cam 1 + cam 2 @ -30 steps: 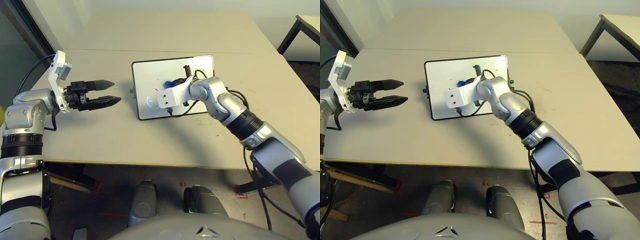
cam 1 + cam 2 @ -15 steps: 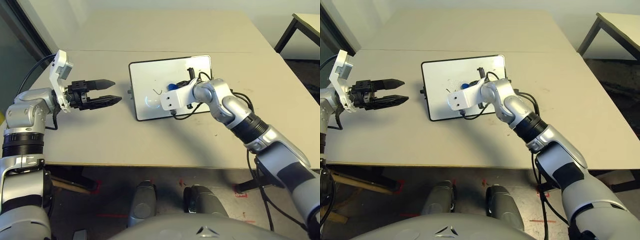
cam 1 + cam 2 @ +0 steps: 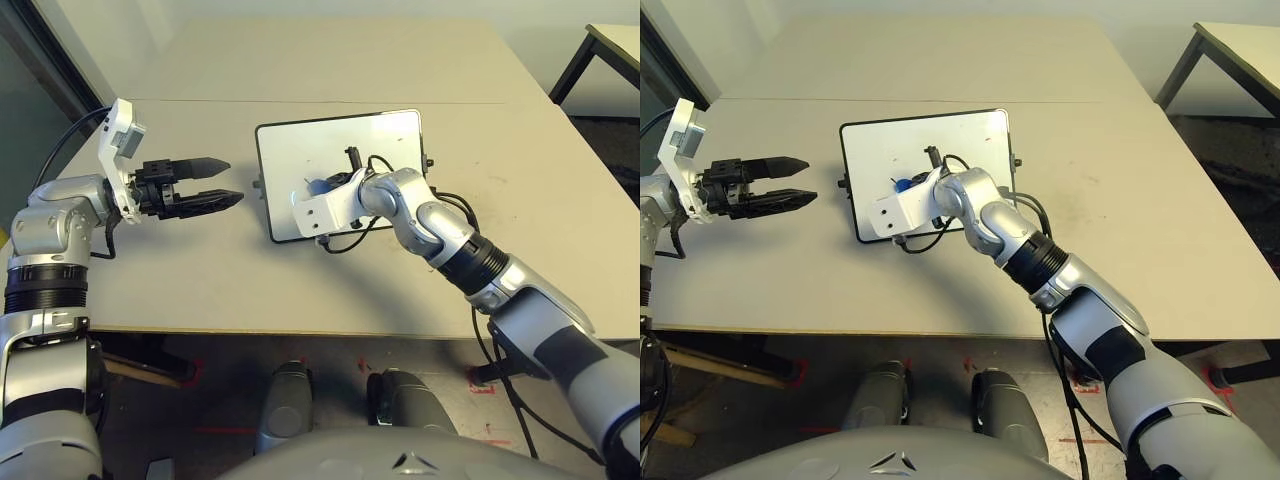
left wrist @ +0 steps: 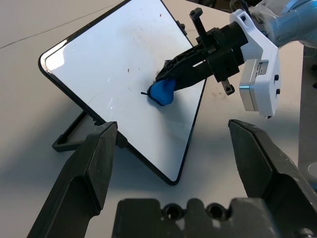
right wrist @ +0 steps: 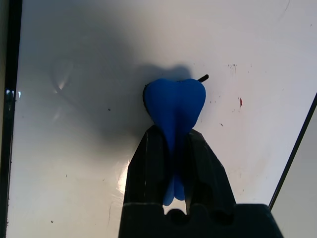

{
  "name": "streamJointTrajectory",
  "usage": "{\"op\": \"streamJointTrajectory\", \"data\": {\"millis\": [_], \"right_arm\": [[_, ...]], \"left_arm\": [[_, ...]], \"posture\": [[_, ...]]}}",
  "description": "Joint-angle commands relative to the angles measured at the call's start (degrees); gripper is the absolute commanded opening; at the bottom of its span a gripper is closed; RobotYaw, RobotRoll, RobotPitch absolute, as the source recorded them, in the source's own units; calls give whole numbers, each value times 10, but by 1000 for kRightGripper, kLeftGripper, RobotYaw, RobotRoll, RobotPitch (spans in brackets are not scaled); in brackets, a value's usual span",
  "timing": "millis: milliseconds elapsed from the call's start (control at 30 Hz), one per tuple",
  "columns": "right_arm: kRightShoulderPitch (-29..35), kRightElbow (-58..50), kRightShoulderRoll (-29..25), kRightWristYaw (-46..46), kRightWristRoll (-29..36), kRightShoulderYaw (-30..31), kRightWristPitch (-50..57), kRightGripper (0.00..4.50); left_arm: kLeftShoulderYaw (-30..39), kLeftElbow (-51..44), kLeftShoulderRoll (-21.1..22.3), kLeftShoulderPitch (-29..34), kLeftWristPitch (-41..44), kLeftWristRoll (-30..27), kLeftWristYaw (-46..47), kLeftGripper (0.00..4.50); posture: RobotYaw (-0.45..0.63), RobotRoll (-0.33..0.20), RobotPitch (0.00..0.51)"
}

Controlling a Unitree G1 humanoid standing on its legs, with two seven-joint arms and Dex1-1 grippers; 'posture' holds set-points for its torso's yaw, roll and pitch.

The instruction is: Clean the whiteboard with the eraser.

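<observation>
One blue eraser (image 5: 176,104), pinched at the middle and with rounded lobes, is gripped between the closed fingers of the right gripper (image 5: 171,144), over the whiteboard (image 3: 290,150), against a short black mark (image 5: 203,78). Left gripper (image 3: 232,180) is held wide open and empty, above the table beside the board. Board is glossy white, thin black frame, rounded corners, side knobs; it is propped on a black stand (image 4: 69,139). Small dark specks and a reddish spot (image 5: 240,101) are scattered on its face. Table (image 3: 200,290) is pale beige, crossed by a thin seam. Pale wall is seen behind, second table (image 3: 1240,50) to the right, dark floor (image 3: 230,400) with red marks below. A small label (image 4: 262,68) is seen on the right wrist camera; its print cannot be read.
</observation>
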Motion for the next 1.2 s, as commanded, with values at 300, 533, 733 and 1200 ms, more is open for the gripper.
{"op": "streamJointTrajectory", "data": {"millis": [300, 533, 733, 1200], "right_arm": [[-5, 6, -39, 9, 0, -13, -12, 322], [-1, -11, -66, 20, 7, -25, -9, 322], [0, -22, -56, 22, 8, -20, 0, 322], [-44, 56, 21, -14, 0, 0, -11, 322]], "left_arm": [[-7, 4, 1, -11, -6, 4, -3, 4500], [-9, 10, -1, -15, -9, 5, -4, 4500], [-10, 12, -2, -17, -9, 6, -3, 4500], [2, -11, 15, 16, 8, -2, -5, 4500]], "posture": [[311, 0, 40], [300, 0, 45], [297, 0, 46], [320, 0, 48]]}}
